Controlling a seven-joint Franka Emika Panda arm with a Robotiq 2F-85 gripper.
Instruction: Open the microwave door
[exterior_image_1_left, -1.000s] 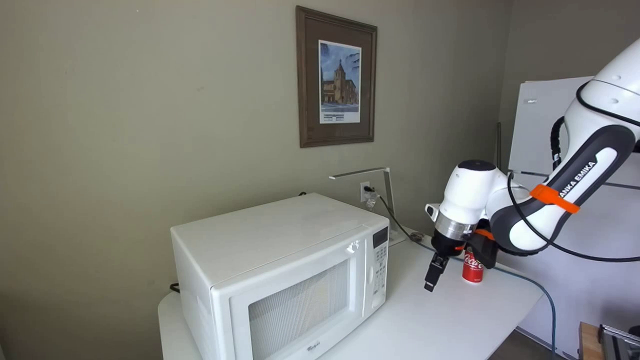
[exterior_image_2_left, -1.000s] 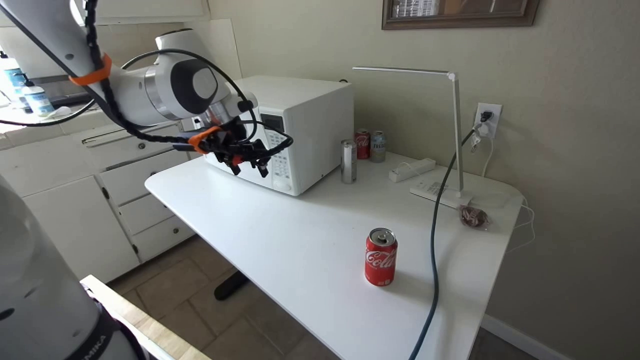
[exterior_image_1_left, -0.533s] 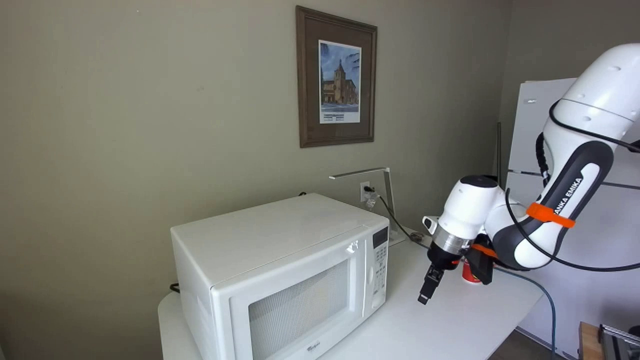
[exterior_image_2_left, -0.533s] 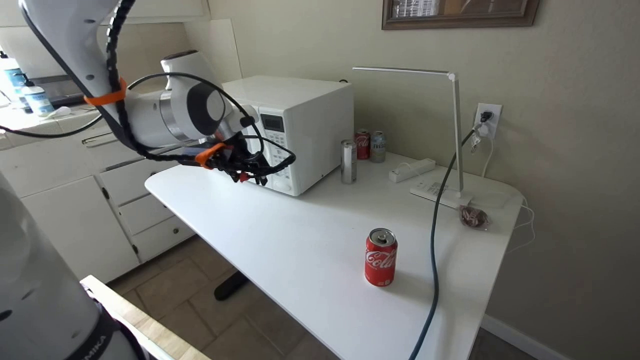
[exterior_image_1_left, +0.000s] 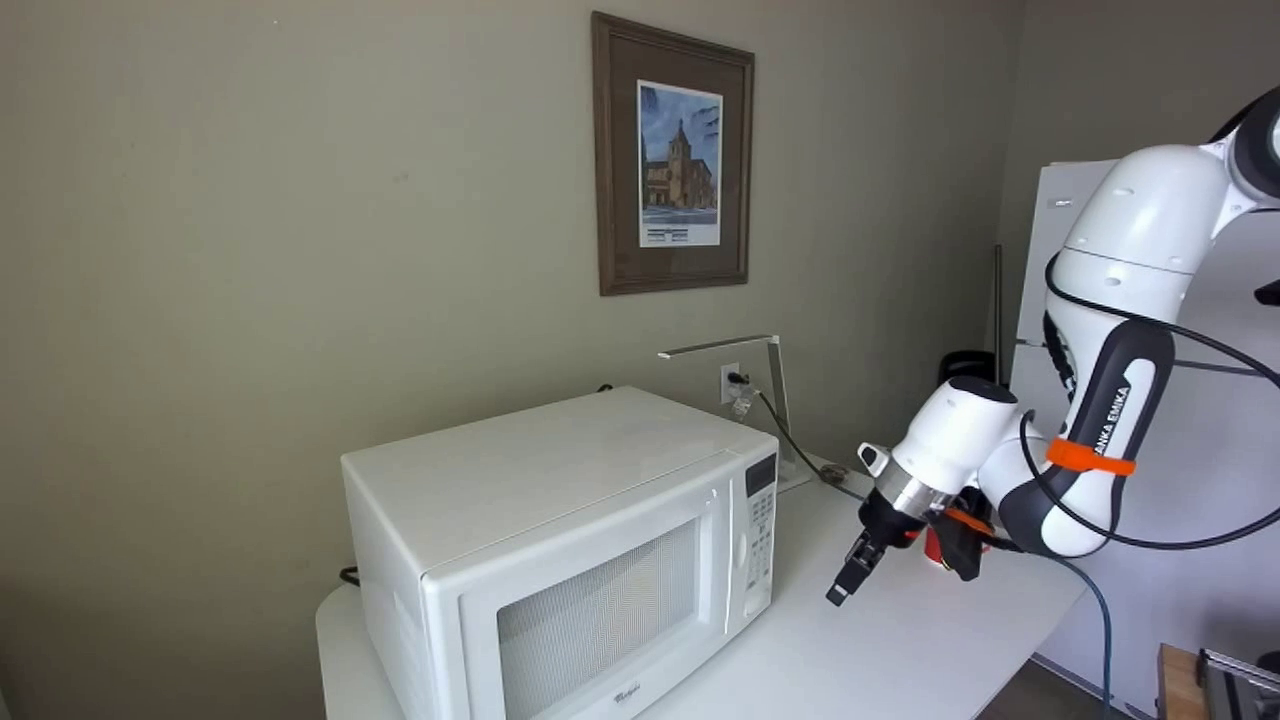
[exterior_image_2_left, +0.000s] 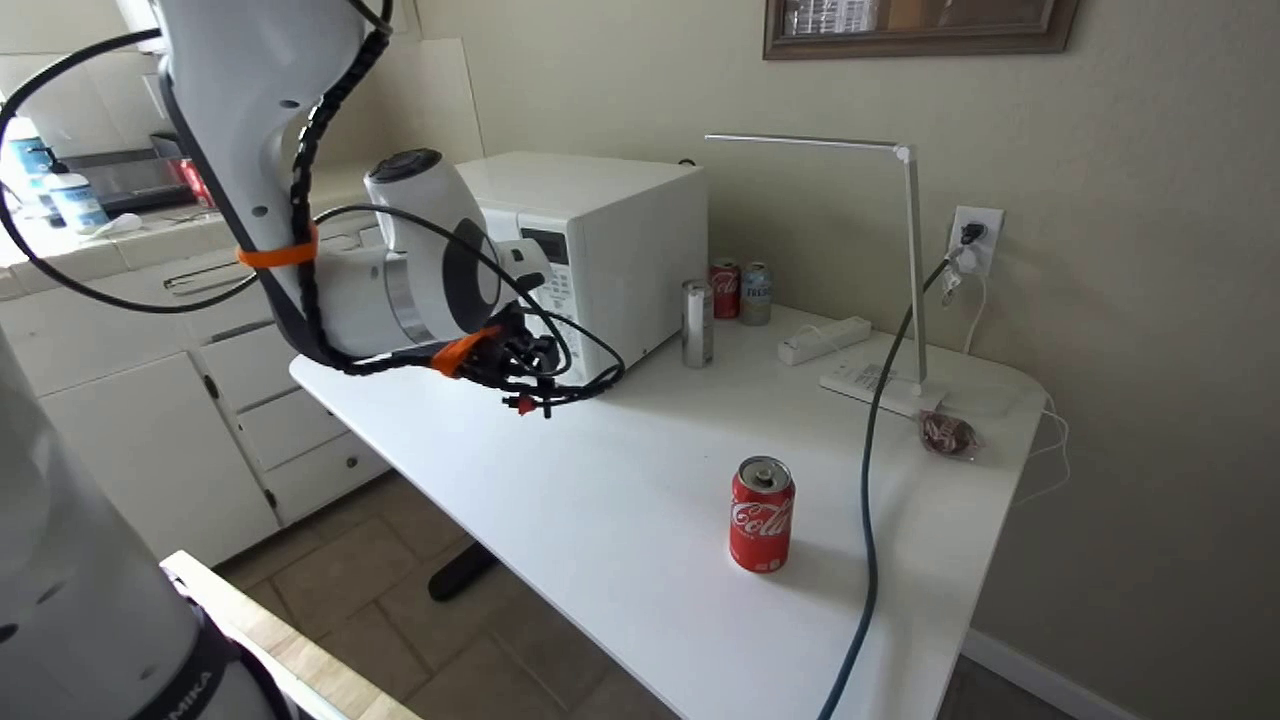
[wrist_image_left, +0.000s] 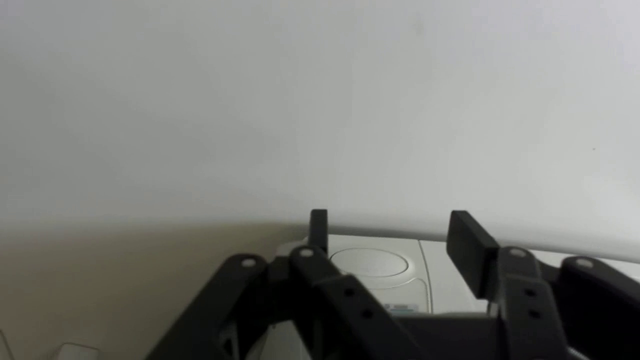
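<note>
We've got the microwave door (exterior_image_1_left: 600, 610) closed across the front of the microwave (exterior_image_1_left: 560, 480), up on the white table (exterior_image_1_left: 860, 660). Near the control panel (exterior_image_1_left: 762, 540), we see the tilted gripper (wrist_image_left: 387, 235) over the table, fingers (wrist_image_left: 467, 250) spread wide. Well apart, a red can (exterior_image_2_left: 762, 530) stands upright.

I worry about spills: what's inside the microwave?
No item is visible: the microwave door is shut, and in an exterior view its window shows only greyish mesh. The rest lies hidden within the microwave, so whether anything is inside cannot be told.
</note>
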